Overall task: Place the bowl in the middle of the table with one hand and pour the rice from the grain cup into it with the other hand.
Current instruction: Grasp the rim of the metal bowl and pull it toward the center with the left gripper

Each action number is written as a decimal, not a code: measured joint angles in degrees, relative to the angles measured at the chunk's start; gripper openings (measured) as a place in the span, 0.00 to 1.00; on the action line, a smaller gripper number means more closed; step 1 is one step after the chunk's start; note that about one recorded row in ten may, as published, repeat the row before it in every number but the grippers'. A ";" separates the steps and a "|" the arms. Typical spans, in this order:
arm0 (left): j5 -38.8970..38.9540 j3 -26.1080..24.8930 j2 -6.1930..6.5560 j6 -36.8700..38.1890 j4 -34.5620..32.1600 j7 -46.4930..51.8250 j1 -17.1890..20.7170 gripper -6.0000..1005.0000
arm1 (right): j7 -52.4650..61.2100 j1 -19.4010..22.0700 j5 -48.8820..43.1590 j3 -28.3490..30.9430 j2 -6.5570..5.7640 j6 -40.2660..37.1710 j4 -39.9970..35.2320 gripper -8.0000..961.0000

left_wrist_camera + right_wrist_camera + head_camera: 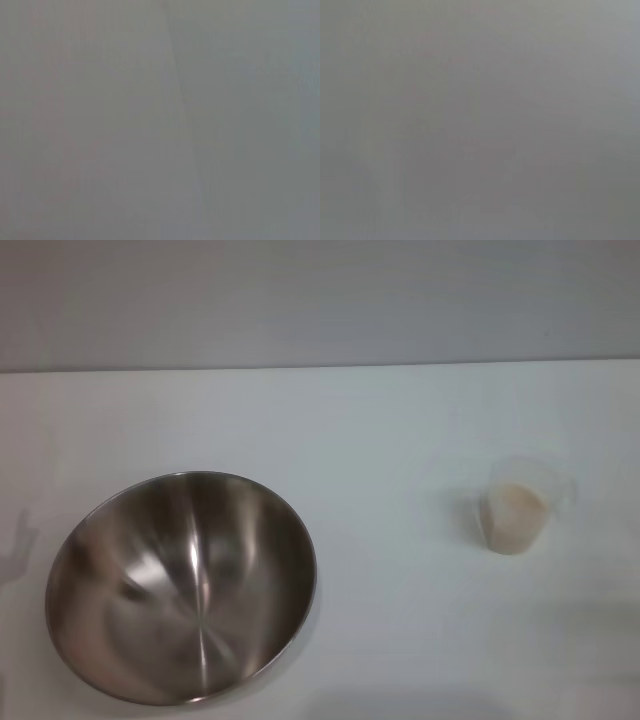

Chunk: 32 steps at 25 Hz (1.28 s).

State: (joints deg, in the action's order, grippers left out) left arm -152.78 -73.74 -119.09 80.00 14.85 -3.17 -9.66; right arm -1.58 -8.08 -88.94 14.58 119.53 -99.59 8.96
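A large shiny steel bowl (180, 585) rests on the white table (380, 430) at the front left in the head view, its inside bare. To the right stands the small clear grain cup (520, 510), upright, with cream-coloured rice (517, 502) filling it. Bowl and cup stand well apart. Neither gripper shows in any view. Both wrist views show only a plain grey surface.
The table's far edge runs across the head view, with a grey wall (320, 300) behind it. A faint shadow (18, 545) lies on the tabletop left of the bowl. Open tabletop lies between the bowl and the cup.
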 joint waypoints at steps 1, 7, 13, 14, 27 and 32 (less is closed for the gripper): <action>-0.01 0.00 0.00 0.01 0.00 0.00 0.00 0.80 | 0.00 0.00 0.00 0.00 0.00 -0.01 0.00 0.80; -0.08 0.00 0.00 -0.03 0.00 0.00 0.04 0.80 | 0.00 0.00 0.00 0.00 0.00 -0.01 0.00 0.80; -0.08 0.27 0.00 0.08 0.17 0.02 0.09 0.80 | 0.00 0.00 0.00 0.00 0.00 0.12 0.00 0.80; -0.06 0.50 0.00 0.12 0.28 0.03 0.11 0.80 | 0.00 0.00 0.00 0.00 0.00 0.12 0.00 0.80; 0.08 1.37 0.63 -2.00 9.86 0.03 1.08 0.80 | 0.00 -0.26 -0.23 -0.09 -0.03 0.14 -0.08 0.80; -1.38 0.77 1.26 -11.34 22.08 -2.92 3.95 0.80 | 0.00 -0.27 -0.31 -0.08 -0.05 -0.05 -0.09 0.80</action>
State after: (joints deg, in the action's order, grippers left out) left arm -154.16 -72.96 -117.83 68.65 36.93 -6.09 -5.71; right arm -1.58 -8.35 -89.25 14.50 119.48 -99.64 8.87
